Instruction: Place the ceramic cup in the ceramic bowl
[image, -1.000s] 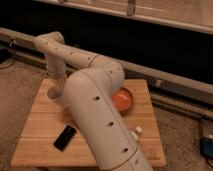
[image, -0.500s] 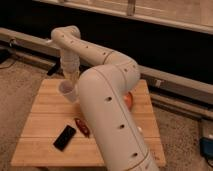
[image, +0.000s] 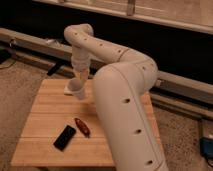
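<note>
My gripper (image: 80, 76) hangs from the wrist over the back left of the wooden table (image: 50, 112). It is shut on the ceramic cup (image: 77, 90), a small white tapered cup held tilted well above the tabletop. The ceramic bowl is hidden behind my big white arm (image: 125, 105), which fills the right half of the table.
A black flat device (image: 65, 137) and a small red object (image: 81, 126) lie near the table's front. A raised ledge with a metal rail (image: 35, 42) runs behind the table. Speckled floor (image: 17, 95) surrounds the table.
My gripper has moved to the right across the back of the table, carrying the cup with it. The arm now covers the bowl that showed earlier.
</note>
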